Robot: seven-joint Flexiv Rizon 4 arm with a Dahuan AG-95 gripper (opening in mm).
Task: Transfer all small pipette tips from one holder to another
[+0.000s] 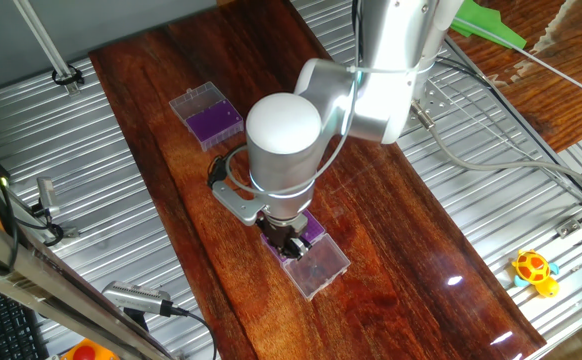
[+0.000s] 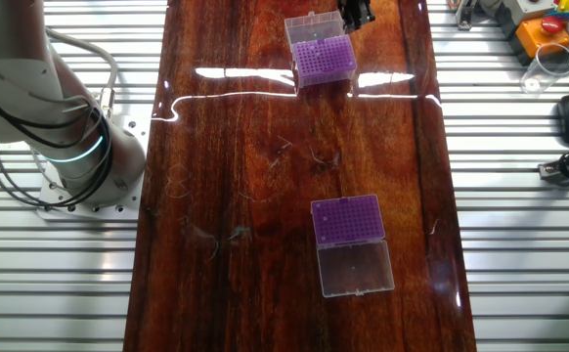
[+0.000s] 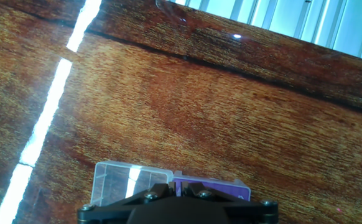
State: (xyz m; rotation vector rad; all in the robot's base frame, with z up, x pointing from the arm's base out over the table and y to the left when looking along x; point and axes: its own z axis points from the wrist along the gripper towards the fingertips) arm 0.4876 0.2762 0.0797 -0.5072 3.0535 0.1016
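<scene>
Pipette-tip holders, both purple racks with clear hinged lids open, sit on the wooden worktop [image 2: 226,196]: one holder [image 2: 322,59] mid-worktop under the gripper [image 1: 289,240], the other holder [image 2: 348,220] near an end edge. The gripper's fingers are closed.

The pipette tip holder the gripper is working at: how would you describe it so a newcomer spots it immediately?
Start at the long dark wooden table running between ribbed metal surfaces. Two purple tip holders with clear hinged lids sit on it, well apart. The one meant, the holder under the gripper, lies directly beneath the arm's gripper, whereas the other holder stands alone with nothing over it.
</scene>
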